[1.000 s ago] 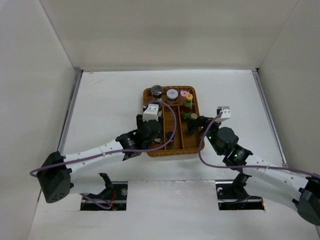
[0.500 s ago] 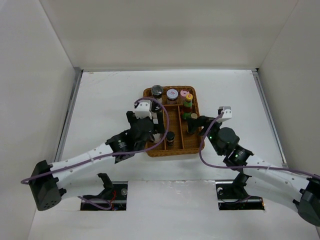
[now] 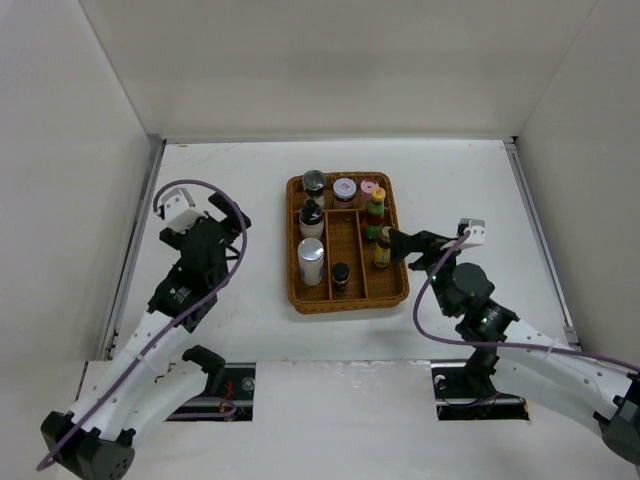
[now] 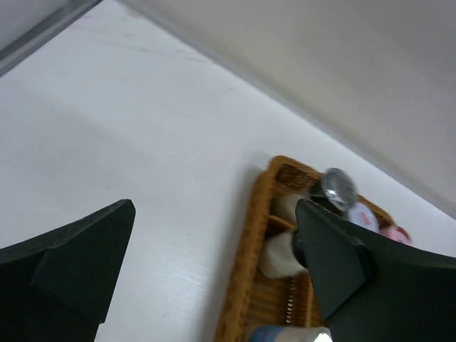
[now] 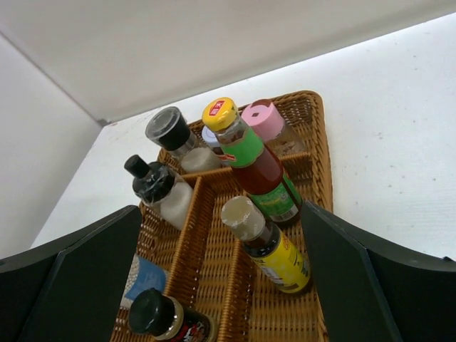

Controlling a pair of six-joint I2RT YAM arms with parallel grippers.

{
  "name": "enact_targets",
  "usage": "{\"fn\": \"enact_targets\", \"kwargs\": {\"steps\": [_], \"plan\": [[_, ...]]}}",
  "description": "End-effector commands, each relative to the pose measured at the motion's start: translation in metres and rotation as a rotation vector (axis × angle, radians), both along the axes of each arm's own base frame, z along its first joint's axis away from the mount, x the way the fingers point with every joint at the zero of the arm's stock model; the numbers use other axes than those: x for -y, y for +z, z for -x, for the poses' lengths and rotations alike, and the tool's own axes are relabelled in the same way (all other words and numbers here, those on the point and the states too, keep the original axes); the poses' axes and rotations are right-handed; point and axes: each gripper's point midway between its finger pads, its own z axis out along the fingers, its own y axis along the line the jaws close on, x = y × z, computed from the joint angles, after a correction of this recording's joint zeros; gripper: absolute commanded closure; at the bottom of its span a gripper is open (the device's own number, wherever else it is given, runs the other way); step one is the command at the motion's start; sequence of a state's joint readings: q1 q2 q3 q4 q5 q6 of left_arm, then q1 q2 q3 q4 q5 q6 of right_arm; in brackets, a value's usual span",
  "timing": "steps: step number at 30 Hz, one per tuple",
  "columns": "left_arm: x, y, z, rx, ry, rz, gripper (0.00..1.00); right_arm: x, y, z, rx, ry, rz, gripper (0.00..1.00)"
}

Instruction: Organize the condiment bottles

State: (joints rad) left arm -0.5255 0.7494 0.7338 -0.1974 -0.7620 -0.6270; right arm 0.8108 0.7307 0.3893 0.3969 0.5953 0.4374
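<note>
**Tray.** The brown wicker tray with compartments (image 3: 296,296) sits mid-table. All eight condiment bottles stand upright inside it.

**12 o'clock row.**
- grey-capped glass jar (image 3: 314,181)
- pink-rimmed pale-lidded jar (image 3: 344,187)
- pink-capped jar (image 3: 369,189)

**9 o'clock column.** The black-capped bottle of white contents (image 3: 310,214) stands here. The white cylinder with a blue label (image 3: 311,260) is next to it, toward 6 o'clock.

**Centre column.** The small black-capped jar (image 3: 341,276) stands at the 6 o'clock end.

**3 o'clock column.** The yellow-capped red sauce bottle with a green label (image 5: 249,153) stands here. The beige-capped bottle with a yellow label (image 5: 274,256) is just beside it, toward 6 o'clock.

**Left gripper** (image 3: 228,215). The claw is spread wide and holds nothing. It hangs over the white table (image 3: 220,170) at the tray's 9 o'clock, well apart from the rim.

**Right gripper** (image 3: 400,248). The claw is spread wide and empty, at the tray's 3 o'clock rim. It points at the beige-capped bottle and is near it (the wrist view shows a gap on both sides of the bottle).
</note>
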Motion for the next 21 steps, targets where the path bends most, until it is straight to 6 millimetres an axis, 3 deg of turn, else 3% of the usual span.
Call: {"fn": "enact_targets", "kwargs": {"steps": [1, 5, 10, 17, 21], "plan": [[-0.013, -0.045, 0.003, -0.164, 0.015, 0.071, 0.0, 0.013, 0.012, -0.002, 0.037, -0.055, -0.049, 0.0], [-0.005, -0.046, 0.005, -0.209, -0.069, 0.129, 0.0, 0.035, 0.015, -0.002, 0.053, -0.125, -0.089, 0.0], [0.005, -0.019, 0.009, -0.135, -0.128, 0.159, 0.0, 0.065, 0.012, -0.006, 0.06, -0.218, -0.151, 0.0], [0.033, 0.021, 0.003, -0.02, -0.228, 0.19, 0.0, 0.086, 0.0, -0.017, 0.006, -0.3, -0.129, 0.0], [0.039, 0.033, 0.0, 0.003, -0.247, 0.201, 0.0, 0.101, -0.005, -0.019, -0.005, -0.358, -0.122, 0.0]]}}
